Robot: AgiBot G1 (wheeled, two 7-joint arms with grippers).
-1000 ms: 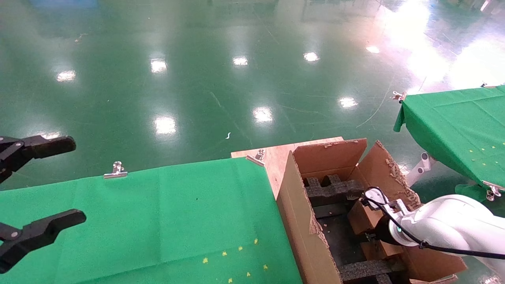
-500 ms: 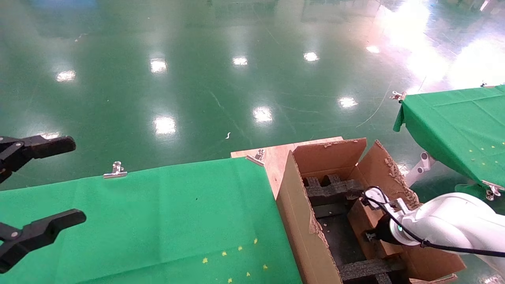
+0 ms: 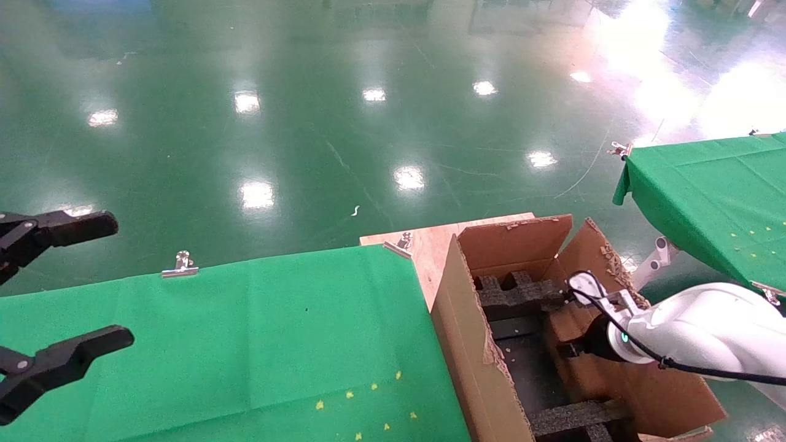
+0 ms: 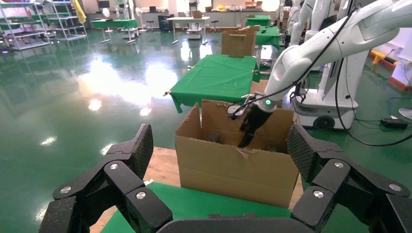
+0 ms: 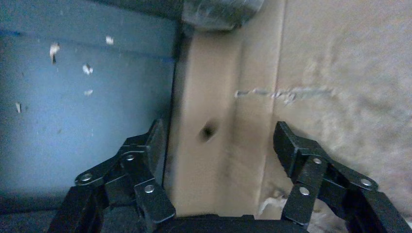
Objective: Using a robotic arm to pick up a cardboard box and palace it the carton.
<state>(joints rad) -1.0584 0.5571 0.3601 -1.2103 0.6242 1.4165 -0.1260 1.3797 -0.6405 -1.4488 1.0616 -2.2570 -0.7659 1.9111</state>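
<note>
- The robotic arm [image 3: 706, 328], the robot's right one, reaches from the right edge of the head view down into the carton [image 3: 473, 344], which stands just right of the green-clothed table [image 3: 215, 344].
- The right gripper [image 5: 221, 141] is spread wide: in the right wrist view its two black fingers [image 5: 145, 150] stand apart on either side of the cardboard box [image 5: 218, 121] with a gap showing on each side, so the box is released.
- The cardboard box sits inside the carton on its right side, against the carton's right inner wall [image 5: 350, 73]; a small dark hole shows on its upper face.
- Left of the box, the carton's dark floor [image 5: 82, 97] carries a few pale cardboard crumbs.
- Black foam inserts [image 3: 519, 294] cross the carton at its far end, and another [image 3: 574, 417] lies at the near end.
- The carton's flaps [image 3: 614, 264] stand open with ragged, torn edges; from the left wrist view the arm's wrist dips over the carton's rim [image 4: 238, 148].
- The left gripper [image 3: 58, 288] is parked at the left edge over the near-left table, its fingers held wide apart and empty.
- A metal clip [image 3: 180, 265] pins the cloth at the table's far edge.
</note>
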